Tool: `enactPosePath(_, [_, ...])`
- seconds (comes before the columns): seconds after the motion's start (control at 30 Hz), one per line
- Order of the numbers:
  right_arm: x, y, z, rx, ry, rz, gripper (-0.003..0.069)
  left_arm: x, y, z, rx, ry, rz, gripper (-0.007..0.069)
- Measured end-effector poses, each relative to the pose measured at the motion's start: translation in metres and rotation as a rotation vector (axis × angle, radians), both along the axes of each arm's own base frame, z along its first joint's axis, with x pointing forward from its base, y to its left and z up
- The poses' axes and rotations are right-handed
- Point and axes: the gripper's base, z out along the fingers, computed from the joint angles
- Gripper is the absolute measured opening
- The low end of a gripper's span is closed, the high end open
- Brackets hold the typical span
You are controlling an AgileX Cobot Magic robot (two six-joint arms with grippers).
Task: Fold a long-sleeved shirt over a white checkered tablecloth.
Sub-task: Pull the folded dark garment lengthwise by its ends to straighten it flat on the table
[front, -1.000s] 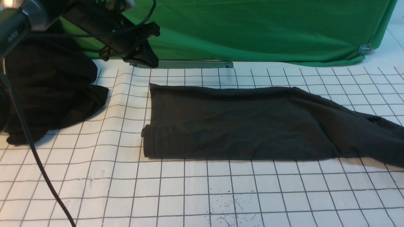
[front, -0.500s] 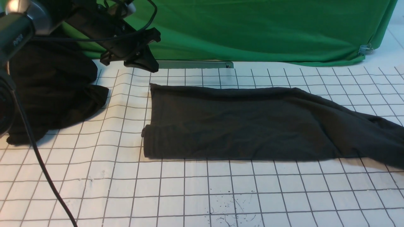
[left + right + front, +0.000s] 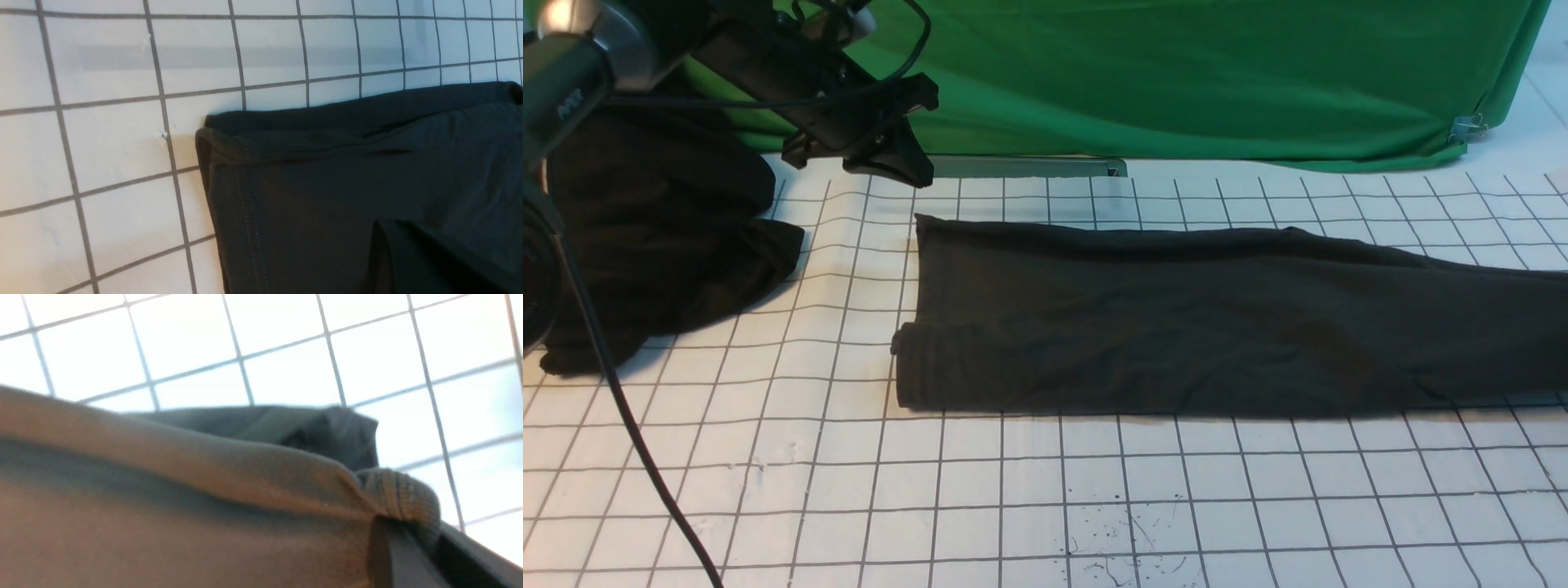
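Note:
The long-sleeved shirt [image 3: 1160,318], charcoal and folded into a long strip, lies across the white checkered tablecloth [image 3: 1013,490]; its print is hidden. My left gripper [image 3: 905,167] hovers shut and empty above the strip's far left corner. In the left wrist view the left gripper [image 3: 386,232] hangs over the hemmed shirt [image 3: 327,183] end. My right gripper [image 3: 412,543] is out of the front view. In its wrist view it is shut on the shirt's ribbed edge [image 3: 402,494], with the fabric bunched at its fingers.
A heap of deeper-black garment [image 3: 662,237] lies at the far left. A green cloth [image 3: 1176,82] hangs along the back, with a metal bar [image 3: 1029,167] at its foot. A black cable [image 3: 621,408] runs down the left side. Ink specks [image 3: 1127,547] mark the front.
The shirt's right end, which sloped toward the front right, now stretches straight to the right edge. The left gripper sank slightly and then held still.

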Motion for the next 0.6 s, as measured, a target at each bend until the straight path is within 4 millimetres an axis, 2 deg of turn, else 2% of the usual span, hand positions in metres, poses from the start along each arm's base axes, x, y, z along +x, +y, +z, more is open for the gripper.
enactPosePath(0.07, [0.002, -0.001, -0.005, 0.001, 0.003, 0.001, 0.009, 0.0, 0.0, 0.0, 0.0, 0.001, -0.001, 0.0])
enactPosePath(0.17, [0.005, -0.005, -0.022, -0.031, 0.041, 0.018, 0.0254, 0.0, 0.0, 0.0, 0.0, 0.003, -0.002, 0.0])
enactPosePath(0.3, [0.001, -0.014, -0.021, -0.14, 0.105, 0.04, 0.044, 0.0, 0.0, 0.0, 0.0, 0.003, -0.002, 0.0])
enactPosePath(0.4, [-0.001, -0.019, -0.013, -0.172, 0.109, -0.016, 0.0469, 0.0, 0.0, 0.0, 0.0, 0.003, -0.002, 0.0])
enactPosePath(0.5, [-0.007, -0.023, 0.013, -0.165, 0.099, -0.159, 0.0479, 0.0, 0.0, 0.0, 0.0, 0.003, -0.002, 0.0])
enactPosePath(0.6, [-0.013, -0.02, 0.021, -0.132, 0.125, -0.196, 0.0479, 0.0, 0.0, 0.0, 0.001, 0.002, -0.004, 0.0])
